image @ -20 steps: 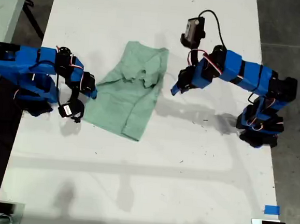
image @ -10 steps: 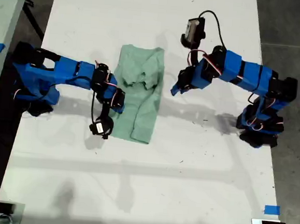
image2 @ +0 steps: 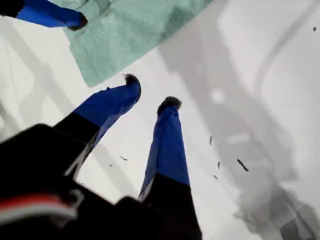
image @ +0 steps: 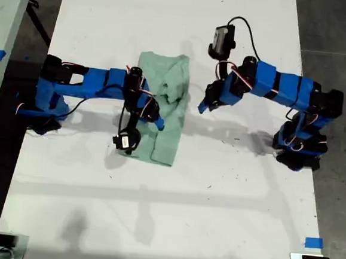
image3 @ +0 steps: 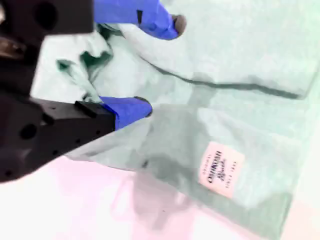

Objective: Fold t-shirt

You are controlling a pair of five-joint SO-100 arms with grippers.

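Since a second ago, the arm on the exterior view's left is reaching much farther across, its elbow unfolding, so that my second end effector (image: 157,121) is now lying over the t-shirt (image: 163,108) rather than beside it. The shirt itself is looking narrower, its edge on the exterior view's left now folded inward. My first end effector (image: 204,104) is barely shifting.

The white counter (image: 216,187) is carrying everything; grey floor is showing past it on the exterior view's right, and a strip of blue tape (image: 313,242) is sitting near that view's lower right.

The pale mint t-shirt is lying mid-counter as a long strip, its long axis running from the exterior view's top to bottom, slightly tilted; which end is the neck I cannot tell.

My second end effector (image3: 157,65) is standing open over the cloth, fingers apart with fabric bunching by the lower one, a white tag (image3: 221,169) lying nearby. My first end effector (image2: 150,92) is hovering narrowly parted above bare counter, just beside the shirt's edge (image2: 115,45), holding nothing.
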